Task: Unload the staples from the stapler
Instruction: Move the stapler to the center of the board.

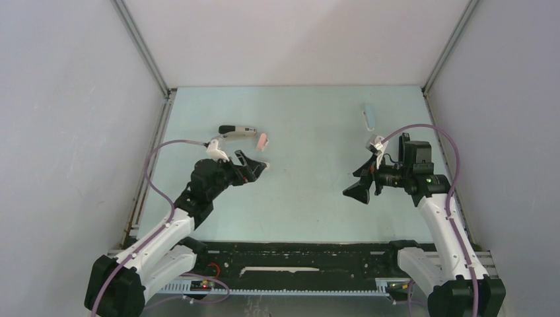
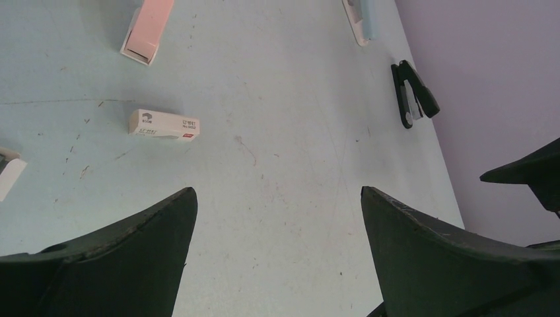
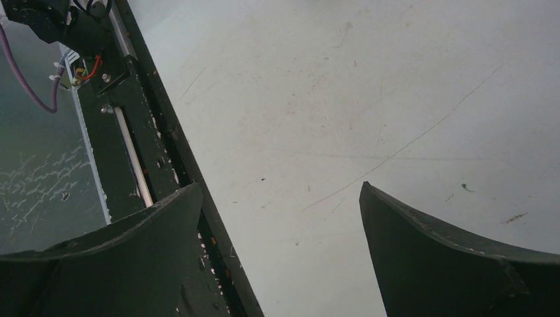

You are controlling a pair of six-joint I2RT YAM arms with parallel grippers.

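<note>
The stapler (image 1: 238, 131), black with a silver top arm, lies on the pale green table at the back left. My left gripper (image 1: 253, 162) hovers a little in front and to the right of it, open and empty. In the left wrist view that gripper (image 2: 277, 191) shows only bare table between its dark fingers, and the stapler is out of frame. My right gripper (image 1: 351, 183) hangs open over the right half of the table, far from the stapler. In the right wrist view it (image 3: 280, 186) holds nothing. No staples show in any view.
A pink stapler (image 1: 263, 141) lies just right of the black one. A light blue stapler (image 1: 370, 116) lies at the back right. A small white printed box (image 2: 165, 124) and a black V-shaped opened tool (image 2: 413, 92) lie on the table. The black front rail (image 3: 165, 145) borders the near edge.
</note>
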